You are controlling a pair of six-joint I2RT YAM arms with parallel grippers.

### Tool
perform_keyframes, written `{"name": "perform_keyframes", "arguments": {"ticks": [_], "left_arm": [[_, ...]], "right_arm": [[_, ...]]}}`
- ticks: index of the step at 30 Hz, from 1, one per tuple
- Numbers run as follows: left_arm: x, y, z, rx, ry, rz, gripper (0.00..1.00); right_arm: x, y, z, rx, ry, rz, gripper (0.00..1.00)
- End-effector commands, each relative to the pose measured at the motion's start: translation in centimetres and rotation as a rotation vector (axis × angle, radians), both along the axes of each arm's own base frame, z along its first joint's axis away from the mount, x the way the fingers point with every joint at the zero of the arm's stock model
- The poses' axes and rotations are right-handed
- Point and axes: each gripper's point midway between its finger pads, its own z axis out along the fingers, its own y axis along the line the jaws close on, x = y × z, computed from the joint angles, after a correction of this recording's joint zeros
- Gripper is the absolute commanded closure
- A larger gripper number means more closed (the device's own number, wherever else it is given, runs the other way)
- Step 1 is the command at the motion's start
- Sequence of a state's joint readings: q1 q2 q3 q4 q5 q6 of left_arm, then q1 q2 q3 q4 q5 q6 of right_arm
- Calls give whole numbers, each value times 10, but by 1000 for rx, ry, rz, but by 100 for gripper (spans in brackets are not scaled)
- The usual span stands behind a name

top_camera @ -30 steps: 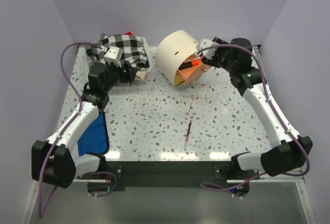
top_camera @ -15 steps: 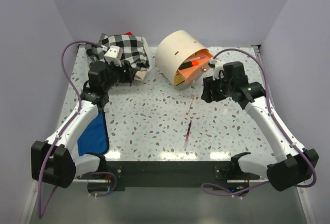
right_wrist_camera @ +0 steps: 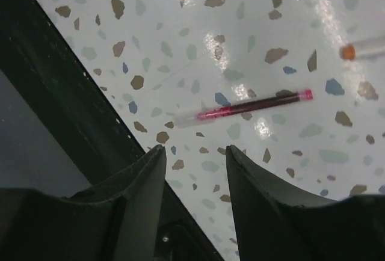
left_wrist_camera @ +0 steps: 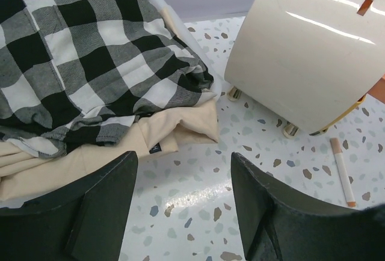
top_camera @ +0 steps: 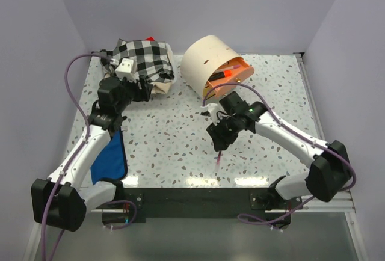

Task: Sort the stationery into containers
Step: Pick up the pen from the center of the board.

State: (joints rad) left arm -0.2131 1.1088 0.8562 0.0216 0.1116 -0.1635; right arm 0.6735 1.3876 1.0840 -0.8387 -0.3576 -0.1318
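The right claw (top_camera: 216,132) hangs low over the middle of the speckled tabletop (top_camera: 174,135). Its fingers stand moderately apart with nothing between them. In the right wrist view a thin pink pen (right_wrist_camera: 243,106) lies flat on the tabletop just beyond the fingertips, untouched. A white pen with an orange tip (right_wrist_camera: 361,49) lies near it, further off (only its end shows there).

The cream drum-shaped cabinet (top_camera: 207,61) stands at the back. One orange-fronted drawer (top_camera: 236,72) is pulled out toward the right, and an orange highlighter (top_camera: 221,75) lies in it.

The left claw (left_wrist_camera: 183,213) is spread wide and empty. It is held above the tabletop, facing the black-and-white checked cloth (left_wrist_camera: 78,50) and the cabinet's rounded wall. A blue cloth (top_camera: 111,156) lies under the left arm near the tabletop's left edge.
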Motion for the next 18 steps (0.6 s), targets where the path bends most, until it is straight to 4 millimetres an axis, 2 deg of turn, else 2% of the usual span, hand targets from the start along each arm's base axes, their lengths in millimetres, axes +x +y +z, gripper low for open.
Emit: {"name": "perform_keyframes", "arguments": {"ticks": [1, 2, 3, 5, 7, 9, 11, 15, 18], "left_arm": [[-1, 10, 9, 27, -80, 19, 32], [-2, 11, 12, 23, -90, 22, 32], [-2, 11, 13, 19, -97, 18, 32], [-2, 14, 17, -4, -110, 22, 32], [-3, 14, 19, -31, -112, 14, 32], [-4, 19, 19, -45, -111, 23, 32], [-5, 24, 19, -59, -105, 39, 32], [-7, 28, 19, -65, -100, 47, 32], [-7, 31, 19, -67, -96, 52, 32]], "right_arm": [[-4, 3, 8, 6, -193, 721, 52], [-1, -1, 5, -11, -230, 827, 51], [6, -6, 0, -32, -328, 1036, 50], [16, -18, -6, -110, -401, 1194, 50], [28, -20, -14, -155, -505, 1350, 50], [28, -22, -23, -160, -553, 1469, 51], [33, -15, -26, -145, -626, 1512, 53], [31, -4, -46, -98, -732, 1624, 55], [26, -1, -57, -55, -673, 1646, 57]]}}
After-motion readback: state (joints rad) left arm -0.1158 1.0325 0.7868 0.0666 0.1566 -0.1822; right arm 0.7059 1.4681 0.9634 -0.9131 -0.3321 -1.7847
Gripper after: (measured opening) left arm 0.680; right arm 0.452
